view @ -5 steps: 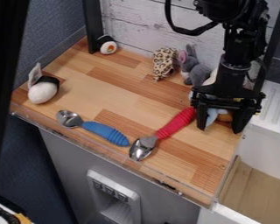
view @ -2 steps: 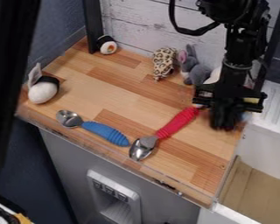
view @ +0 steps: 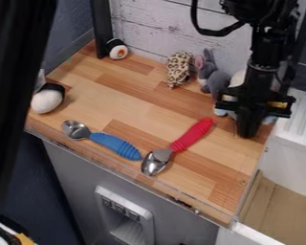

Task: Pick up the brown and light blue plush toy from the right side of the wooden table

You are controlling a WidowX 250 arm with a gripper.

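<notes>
The gripper point(view: 247, 135) hangs over the right end of the wooden counter, its fingers together and pointing down, with nothing visible between them. To its left lies a spoon with a red handle point(view: 194, 134), its metal bowl toward the front edge. Farther left is a spoon with a blue ribbed handle point(view: 117, 145). Behind the gripper, a grey plush toy point(view: 214, 80) sits near the wall, beside a leopard-spotted plush point(view: 179, 69). Pale and bluish plush parts show around the gripper, partly hidden by it.
A white sushi-shaped plush with a dark band point(view: 47, 99) rests at the left, and a smaller sushi toy point(view: 117, 50) stands in the back left corner. A clear raised lip runs along the counter's front. A white basin wall point(view: 296, 155) adjoins the right side.
The gripper's fingers have gone from spread apart to together, and it has moved slightly up and right. At the far left, a dark upright shape has shifted right. Both spoons lie as before.
</notes>
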